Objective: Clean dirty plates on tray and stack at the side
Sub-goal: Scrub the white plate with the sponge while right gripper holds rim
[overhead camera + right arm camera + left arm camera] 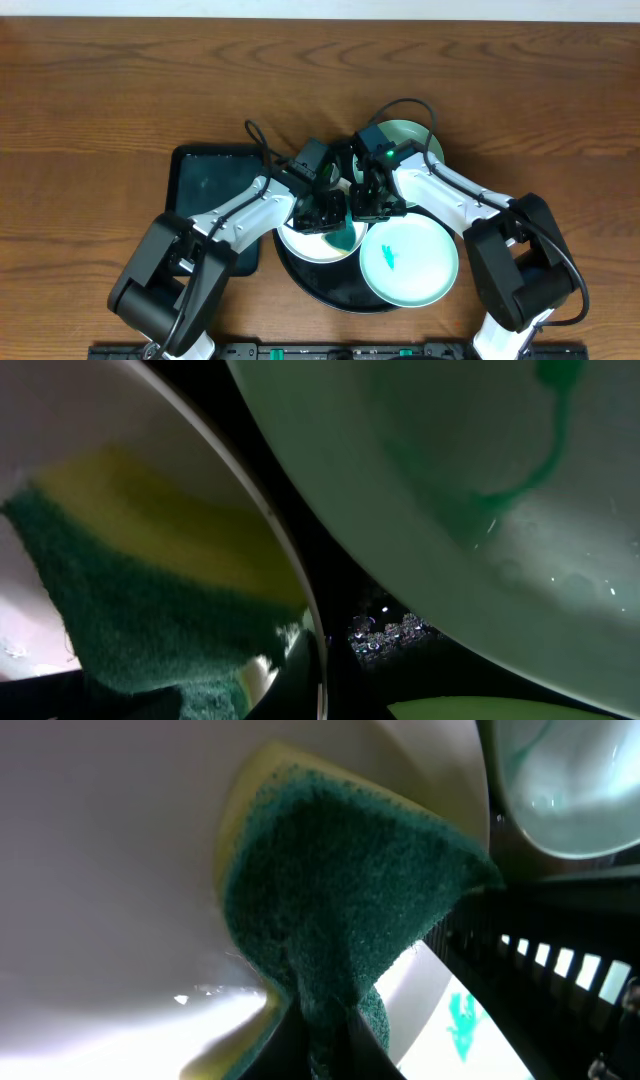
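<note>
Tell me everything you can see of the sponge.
The sponge has a coarse dark-green scouring face on a yellow foam back. It looks soft and is bent into a fold where the left gripper pinches its lower edge. It rests against the inside of the white plate, which sits on the tray. Small wet glints show on the plate beside it.

Green-yellow sponge (130, 620) on white plate (60, 415); smeared mint plate (400, 430) alongside
</note>
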Available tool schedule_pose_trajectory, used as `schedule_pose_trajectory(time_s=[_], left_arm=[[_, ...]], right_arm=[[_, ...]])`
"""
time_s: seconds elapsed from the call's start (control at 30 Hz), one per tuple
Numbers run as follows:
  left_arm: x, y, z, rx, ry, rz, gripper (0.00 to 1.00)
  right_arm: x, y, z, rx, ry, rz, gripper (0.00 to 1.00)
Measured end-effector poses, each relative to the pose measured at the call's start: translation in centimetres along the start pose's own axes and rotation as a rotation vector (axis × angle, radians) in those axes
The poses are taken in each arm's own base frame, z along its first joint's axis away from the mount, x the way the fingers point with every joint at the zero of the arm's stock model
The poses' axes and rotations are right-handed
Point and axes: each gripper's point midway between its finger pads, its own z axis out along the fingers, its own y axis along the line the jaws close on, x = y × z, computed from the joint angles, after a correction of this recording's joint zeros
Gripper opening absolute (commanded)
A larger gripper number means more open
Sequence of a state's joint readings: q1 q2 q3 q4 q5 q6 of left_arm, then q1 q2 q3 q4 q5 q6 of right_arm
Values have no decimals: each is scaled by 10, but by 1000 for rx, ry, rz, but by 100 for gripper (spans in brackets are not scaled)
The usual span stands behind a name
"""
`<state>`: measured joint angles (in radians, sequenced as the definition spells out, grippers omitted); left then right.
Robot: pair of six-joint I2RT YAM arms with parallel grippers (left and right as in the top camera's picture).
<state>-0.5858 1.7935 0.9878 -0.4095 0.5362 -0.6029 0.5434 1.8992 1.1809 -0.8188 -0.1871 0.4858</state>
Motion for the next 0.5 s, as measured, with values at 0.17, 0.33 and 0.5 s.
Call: schedule_pose_trajectory(time_s=[0.17,0.33,0.5], left_arm=[[6,11,-3,-42,25,-45,7],[6,29,-12,-134,19,-70,7],[2,51,-23,-246,-19,-93,7]], right_arm=[[2,1,0,-7,9,0,1],[3,3,0,-17,16,0,1],[3,3,0,-19,17,1,1]])
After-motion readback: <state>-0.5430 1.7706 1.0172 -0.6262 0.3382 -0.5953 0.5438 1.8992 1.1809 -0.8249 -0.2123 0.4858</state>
